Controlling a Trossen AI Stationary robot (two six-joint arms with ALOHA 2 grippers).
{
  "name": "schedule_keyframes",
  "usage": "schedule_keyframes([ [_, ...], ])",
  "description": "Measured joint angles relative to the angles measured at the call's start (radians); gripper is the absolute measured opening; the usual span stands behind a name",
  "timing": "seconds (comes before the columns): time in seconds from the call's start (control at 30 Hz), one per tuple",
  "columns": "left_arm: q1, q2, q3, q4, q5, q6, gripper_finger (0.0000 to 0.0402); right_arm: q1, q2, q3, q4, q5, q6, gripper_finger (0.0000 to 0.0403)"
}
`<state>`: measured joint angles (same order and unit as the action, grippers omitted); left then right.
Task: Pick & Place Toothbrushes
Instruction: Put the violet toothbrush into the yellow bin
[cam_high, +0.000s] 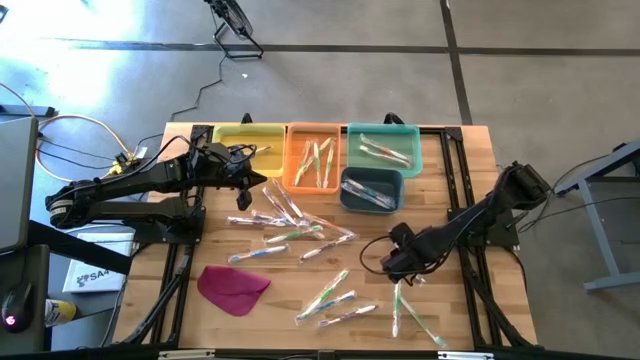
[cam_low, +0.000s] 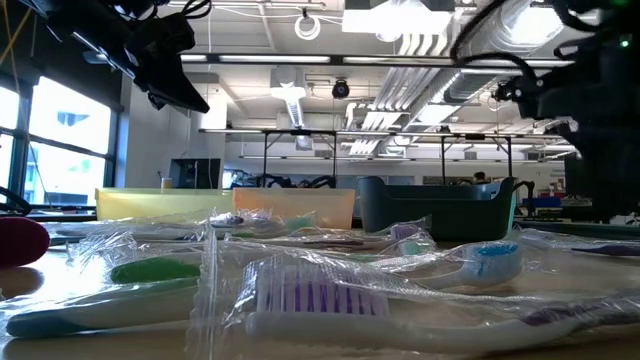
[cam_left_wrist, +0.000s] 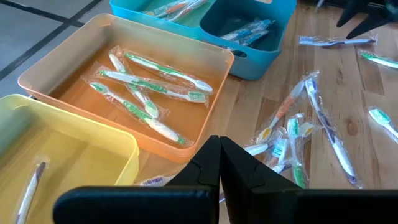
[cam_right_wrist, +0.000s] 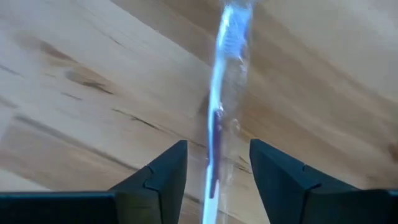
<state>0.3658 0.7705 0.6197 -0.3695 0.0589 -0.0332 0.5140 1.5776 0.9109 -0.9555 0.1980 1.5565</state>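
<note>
Wooden planks make up the table (cam_high: 460, 160), which stands on a grey concrete floor. Low over its right part, the right gripper (cam_right_wrist: 216, 180) has its jaws parted, straddling a wrapped purple-handled toothbrush (cam_right_wrist: 219, 112) that lies flat on the wood between the fingers; neither finger visibly touches it. From above, that gripper sits just behind two wrapped brushes near the table's front right corner. The left gripper (cam_left_wrist: 219, 163) is clenched shut with nothing in it, held above the table beside the yellow bin (cam_high: 248, 140). One brush lies in that yellow bin. Next to it the orange bin (cam_high: 317, 135) holds several green-handled brushes, the teal bin (cam_high: 412, 135) a few more, and the dark blue bin (cam_high: 398, 195) some blue ones. The other toothbrushes (cam_high: 290, 225) are scattered loose across the middle of the table. A flat magenta cloth (cam_high: 232, 287) lies near the front left.
</note>
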Motion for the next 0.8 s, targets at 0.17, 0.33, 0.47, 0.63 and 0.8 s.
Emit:
schedule_keyframes([
  [0.17, 0.0, 0.0, 0.0, 0.0, 0.0, 0.001, 0.0, 0.001, 0.0, -0.061, 0.118, -0.023, 0.025, 0.0161],
  [0.33, 0.0, 0.0, 0.0, 0.0, 0.0, 0.001, 0.0, 0.001, 0.0, -0.078, 0.167, -0.021, 0.015, 0.0156],
  [0.47, 0.0, 0.0, 0.0, 0.0, 0.0, 0.001, 0.0, 0.001, 0.0, -0.098, 0.159, -0.015, 0.041, 0.0156],
  [0.63, 0.0, 0.0, 0.0, 0.0, 0.0, 0.001, 0.0, 0.001, 0.0, -0.127, 0.176, -0.016, 0.047, 0.0155],
  [0.8, 0.0, 0.0, 0.0, 0.0, 0.0, 0.001, 0.0, 0.001, -0.002, -0.158, 0.217, -0.015, 0.048, 0.0155],
])
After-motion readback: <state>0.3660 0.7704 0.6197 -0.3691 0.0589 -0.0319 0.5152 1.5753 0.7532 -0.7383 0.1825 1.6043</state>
